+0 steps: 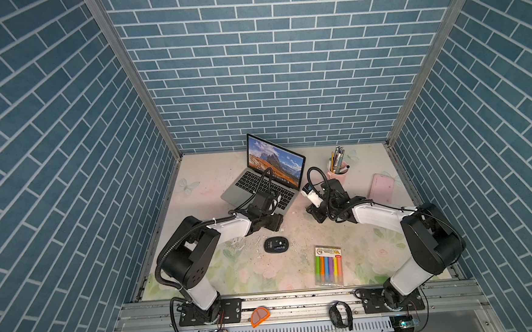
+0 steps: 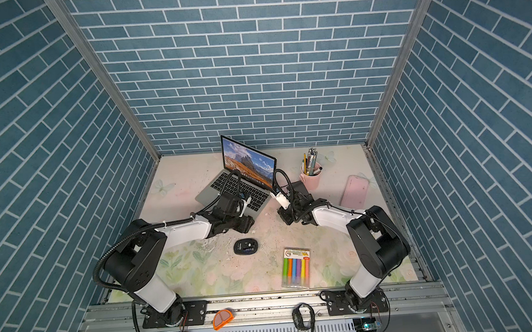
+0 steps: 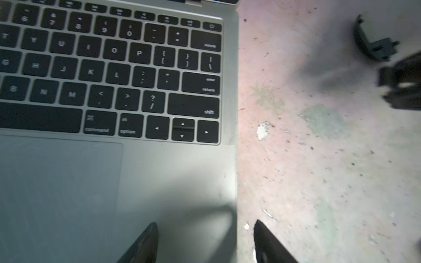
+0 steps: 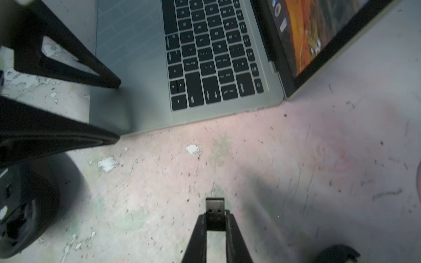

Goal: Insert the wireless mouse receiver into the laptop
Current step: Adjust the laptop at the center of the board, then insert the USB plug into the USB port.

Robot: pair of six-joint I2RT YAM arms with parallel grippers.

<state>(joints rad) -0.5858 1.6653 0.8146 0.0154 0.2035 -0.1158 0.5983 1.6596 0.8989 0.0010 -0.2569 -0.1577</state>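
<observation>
Right claw clamps the wireless mouse receiver above the surface, right of the laptop. Legible keys: "command", "option", "shift", "return", "delete". Left claw, fingers apart, straddles the laptop's near-right corner.

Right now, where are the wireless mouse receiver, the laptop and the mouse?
wireless mouse receiver (image 4: 214, 205): right wrist view, on its metal plug.
laptop (image 1: 277, 159): in a top view, on its lit screen.
mouse (image 1: 276, 245): in a top view, on the middle of its black body.

Keys on laptop read delete, enter/return, shift, command, option, plus letters and digits; highlighter pack header shows 6.
</observation>
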